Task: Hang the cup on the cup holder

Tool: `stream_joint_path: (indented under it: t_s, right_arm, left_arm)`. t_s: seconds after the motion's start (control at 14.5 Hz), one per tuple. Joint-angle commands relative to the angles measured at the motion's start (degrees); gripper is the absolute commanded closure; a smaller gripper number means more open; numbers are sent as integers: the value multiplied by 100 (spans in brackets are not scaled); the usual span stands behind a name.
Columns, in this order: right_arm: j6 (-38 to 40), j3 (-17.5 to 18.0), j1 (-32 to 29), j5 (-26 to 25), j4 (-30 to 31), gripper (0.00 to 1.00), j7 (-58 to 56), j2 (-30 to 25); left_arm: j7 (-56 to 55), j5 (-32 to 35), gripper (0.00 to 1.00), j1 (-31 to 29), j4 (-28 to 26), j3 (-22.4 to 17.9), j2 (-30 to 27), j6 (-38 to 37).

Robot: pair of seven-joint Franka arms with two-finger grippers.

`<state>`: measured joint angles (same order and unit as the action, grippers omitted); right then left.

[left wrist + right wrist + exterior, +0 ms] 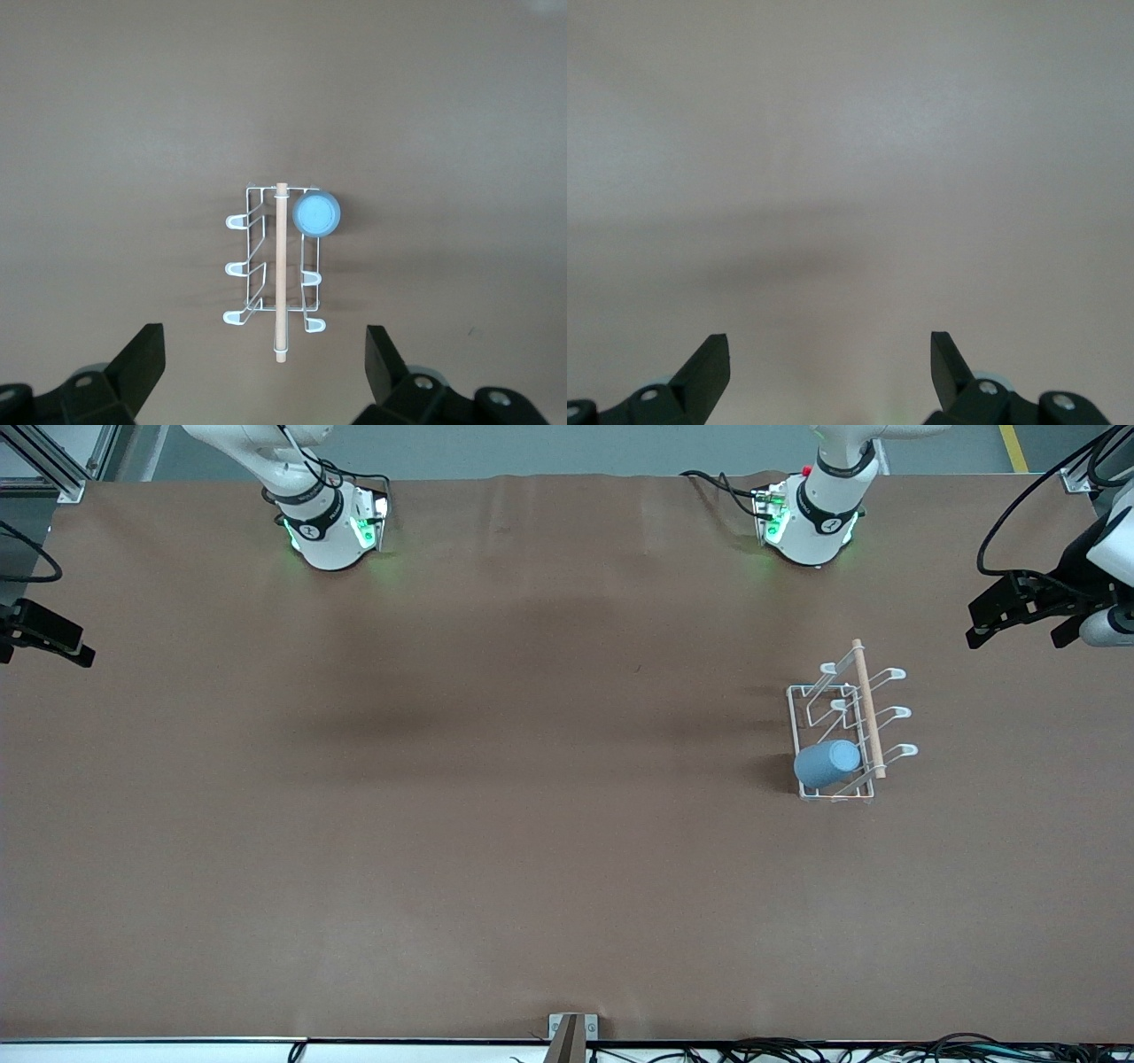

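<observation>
The white wire cup holder [866, 708] with its wooden dowel stands toward the left arm's end of the table. The light-blue cup [827, 763] sits tilted over a prong at the end of the rack nearest the front camera. My left gripper [1017, 638] hangs open and empty high over the table at that end, well apart from the rack. In the left wrist view the cup holder [280, 266] and cup [316, 214] lie below the open left gripper [266, 354]. My right gripper [44, 654] waits open over the other end; the right gripper [830, 363] shows only bare cloth.
A brown cloth [496, 779] covers the whole table. The two arm bases [328, 522] [811, 518] stand along the edge farthest from the front camera. A small metal bracket [572, 1032] and cables [797, 1050] lie at the nearest edge.
</observation>
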<state>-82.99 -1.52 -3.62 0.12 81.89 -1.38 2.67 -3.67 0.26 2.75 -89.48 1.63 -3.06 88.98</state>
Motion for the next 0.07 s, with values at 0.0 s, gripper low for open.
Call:
stream_joint_path:
  t_s: [0.0]
  right_arm:
    - [20, 38, -51, -74, 64, 0, -56, -83]
  left_arm:
    - [77, -96, 1, 6, -131, -13, -142, 23]
